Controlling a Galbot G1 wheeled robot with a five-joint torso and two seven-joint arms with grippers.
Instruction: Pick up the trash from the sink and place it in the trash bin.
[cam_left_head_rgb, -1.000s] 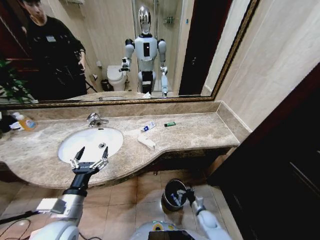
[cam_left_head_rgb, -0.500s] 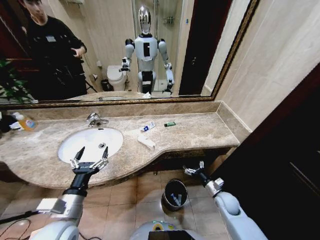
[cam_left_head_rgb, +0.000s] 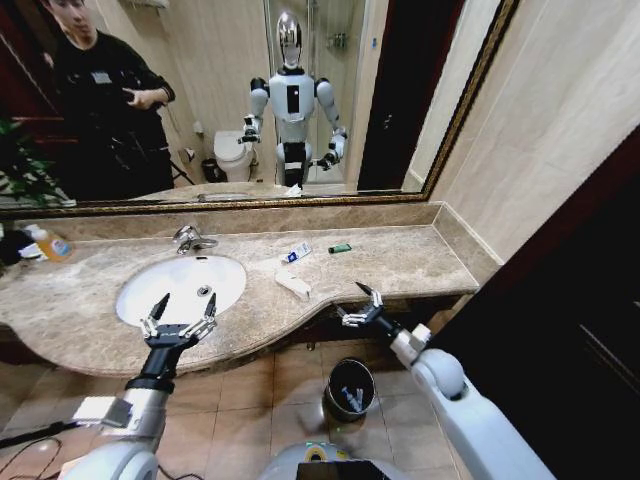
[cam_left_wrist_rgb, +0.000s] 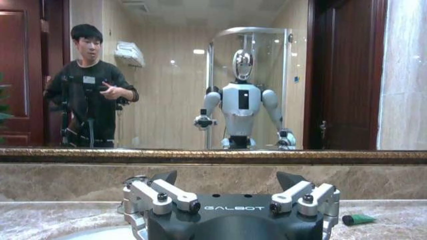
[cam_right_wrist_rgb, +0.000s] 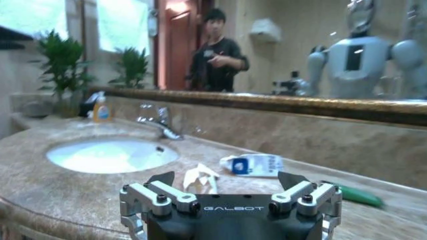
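My right gripper (cam_left_head_rgb: 359, 305) hangs at the front edge of the marble counter (cam_left_head_rgb: 400, 262), jaws spread wide with nothing between them. Ahead of it on the counter, apart from the jaws, lie three pieces of trash: a crumpled white packet (cam_left_head_rgb: 293, 285) nearest, a white tube with a blue mark (cam_left_head_rgb: 295, 254) farther back, and a small dark-green piece (cam_left_head_rgb: 340, 247) beyond, near the backsplash. In my right wrist view the white packet (cam_right_wrist_rgb: 201, 178) sits just past the jaws, the tube (cam_right_wrist_rgb: 252, 164) behind it and the green piece (cam_right_wrist_rgb: 353, 195) off to one side.

My left gripper (cam_left_head_rgb: 180, 322) hovers at the near rim of the sink (cam_left_head_rgb: 160, 295), jaws also spread and empty.

The trash bin (cam_left_head_rgb: 350, 389) stands on the tiled floor below the counter's edge, with white items inside.
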